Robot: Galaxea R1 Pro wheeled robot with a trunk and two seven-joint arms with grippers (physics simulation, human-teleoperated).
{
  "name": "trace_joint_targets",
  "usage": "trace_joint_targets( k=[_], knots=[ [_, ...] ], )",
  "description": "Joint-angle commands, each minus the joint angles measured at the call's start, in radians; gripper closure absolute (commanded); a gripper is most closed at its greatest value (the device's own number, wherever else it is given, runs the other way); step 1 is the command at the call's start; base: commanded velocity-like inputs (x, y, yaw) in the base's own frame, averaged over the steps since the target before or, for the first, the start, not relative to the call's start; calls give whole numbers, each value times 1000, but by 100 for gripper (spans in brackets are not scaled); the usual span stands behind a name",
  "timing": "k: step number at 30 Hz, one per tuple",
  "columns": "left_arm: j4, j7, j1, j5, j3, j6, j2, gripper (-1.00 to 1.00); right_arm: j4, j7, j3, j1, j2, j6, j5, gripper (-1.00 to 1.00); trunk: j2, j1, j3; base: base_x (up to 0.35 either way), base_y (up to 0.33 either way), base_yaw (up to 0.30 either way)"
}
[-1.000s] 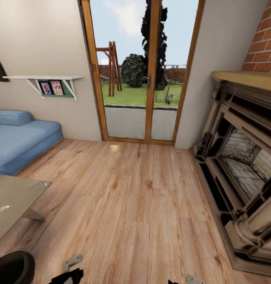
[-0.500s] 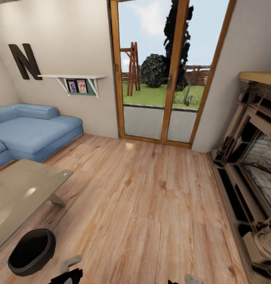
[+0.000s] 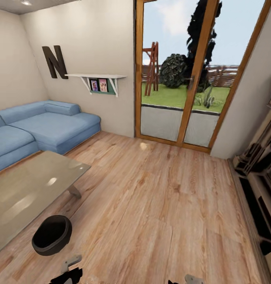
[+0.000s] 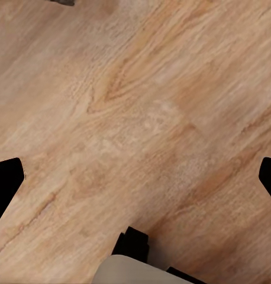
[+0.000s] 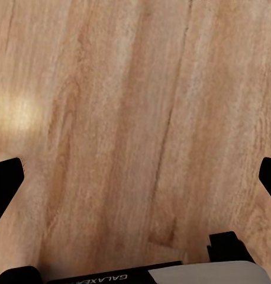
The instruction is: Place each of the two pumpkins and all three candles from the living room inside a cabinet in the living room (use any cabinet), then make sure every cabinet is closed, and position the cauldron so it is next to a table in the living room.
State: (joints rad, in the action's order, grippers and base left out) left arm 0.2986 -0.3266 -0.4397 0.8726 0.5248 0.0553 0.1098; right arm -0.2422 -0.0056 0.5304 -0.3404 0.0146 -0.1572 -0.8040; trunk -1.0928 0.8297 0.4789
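A black round cauldron [image 3: 51, 235] stands on the wood floor in the head view, close to the near corner of a glass-topped table [image 3: 28, 189]. At that view's lower edge the left gripper [image 3: 68, 274] hangs just beside the cauldron. The right gripper [image 3: 186, 281] peeks in at the lower edge further right. In the left wrist view the left gripper [image 4: 135, 177] is open, its dark fingertips [image 4: 5, 183] wide apart over bare floorboards. The right gripper [image 5: 135, 177] is open too, with only floor between its fingertips [image 5: 6, 180]. The pumpkins, candles and cabinet are out of view.
A blue corner sofa [image 3: 36, 128] lines the left wall behind the table. Glass patio doors [image 3: 190, 79] stand in the far wall. A fireplace surround [image 3: 261, 185] runs along the right side. A wall shelf [image 3: 96, 77] with photos hangs to the right of a big letter N [image 3: 54, 61].
The whole head view has swung left: sofa, table and cauldron have come further into the picture and the fireplace has slid toward the right edge. Both grippers keep their places in the frame.
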Motion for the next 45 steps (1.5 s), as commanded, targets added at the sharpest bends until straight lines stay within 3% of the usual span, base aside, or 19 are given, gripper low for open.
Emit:
trace_joint_targets(
  k=[1, 8, 45],
  knots=[
    [-9, -8, -1, 4, 10, -15, 1, -100, -1, -1, 8, 0, 1, -4, -11, -100, -1, 0, 1, 0, 0, 290],
    [-30, -8, -1, 3, 13, -43, -1, -100, -2, -1, 9, 0, 1, -4, -11, -100, -1, 0, 1, 0, 0, 290],
    [-32, -8, -1, 3, 13, -46, -1, -100, 0, -1, 10, 0, 1, -5, -9, -100, -1, 0, 1, 0, 0, 290]
  ],
)
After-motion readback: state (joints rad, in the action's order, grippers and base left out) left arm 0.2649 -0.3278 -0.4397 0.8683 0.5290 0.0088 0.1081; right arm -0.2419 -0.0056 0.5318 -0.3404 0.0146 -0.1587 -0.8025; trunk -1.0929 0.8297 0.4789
